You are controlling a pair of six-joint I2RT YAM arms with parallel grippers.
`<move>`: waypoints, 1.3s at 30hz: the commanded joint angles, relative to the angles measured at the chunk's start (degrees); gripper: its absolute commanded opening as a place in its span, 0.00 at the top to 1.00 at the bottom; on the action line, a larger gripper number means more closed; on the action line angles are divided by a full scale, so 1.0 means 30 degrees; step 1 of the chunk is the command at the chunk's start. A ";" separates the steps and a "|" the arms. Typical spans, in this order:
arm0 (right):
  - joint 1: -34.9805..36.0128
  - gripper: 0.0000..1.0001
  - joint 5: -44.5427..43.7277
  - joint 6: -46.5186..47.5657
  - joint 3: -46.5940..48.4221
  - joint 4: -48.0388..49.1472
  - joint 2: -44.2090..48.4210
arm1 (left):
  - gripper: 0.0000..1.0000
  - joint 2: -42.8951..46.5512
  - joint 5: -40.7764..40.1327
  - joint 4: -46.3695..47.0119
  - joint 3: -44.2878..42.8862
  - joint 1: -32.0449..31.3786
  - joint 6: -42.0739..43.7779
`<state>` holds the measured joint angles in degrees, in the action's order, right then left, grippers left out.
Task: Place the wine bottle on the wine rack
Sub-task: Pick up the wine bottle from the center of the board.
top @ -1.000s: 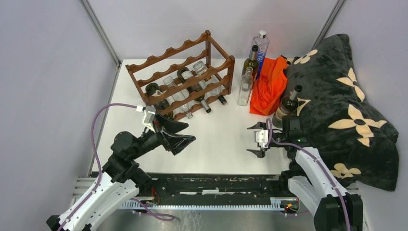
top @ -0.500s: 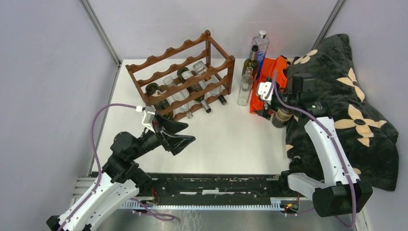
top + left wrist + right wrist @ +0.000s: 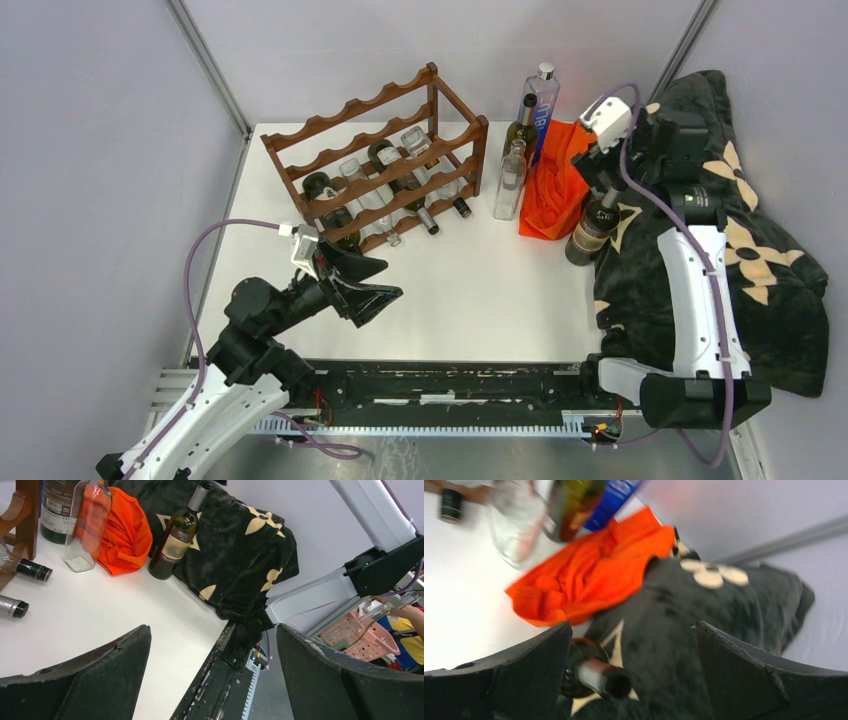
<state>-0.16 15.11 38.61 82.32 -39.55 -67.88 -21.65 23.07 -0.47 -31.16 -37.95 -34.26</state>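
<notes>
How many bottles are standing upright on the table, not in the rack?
4. A tall blue-labelled bottle and a dark green bottle stand at the back, a clear bottle in front of them, and a dark wine bottle against the black blanket. Some may be hidden.

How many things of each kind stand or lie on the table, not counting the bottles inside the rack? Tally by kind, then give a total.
Upright bottles: 4 (wine bottle, green bottle, blue bottle, clear bottle)
Cloths: 2 (orange cloth, black blanket)
Wine rack: 1
Total: 7
</notes>
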 commanded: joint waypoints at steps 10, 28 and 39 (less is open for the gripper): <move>-0.3241 0.06 0.0749 -0.1669 0.1600 -0.2783 -0.2508 | 0.00 0.1447 -0.0132 -0.1078 -0.0556 0.0082 0.0844; -0.3286 0.26 0.0997 -0.2576 -0.0351 -0.2867 -0.2034 | 0.00 0.1595 -0.0176 -0.1208 -0.0650 0.0083 0.0670; -0.3288 0.64 0.1390 -0.2906 -0.0532 -0.3285 -0.1779 | 0.00 0.1620 -0.0017 -0.1078 -0.0490 0.0083 0.0551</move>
<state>-9.82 19.29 30.72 80.73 -49.39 -75.22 -16.62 22.63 -4.69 -31.24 -37.95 -34.24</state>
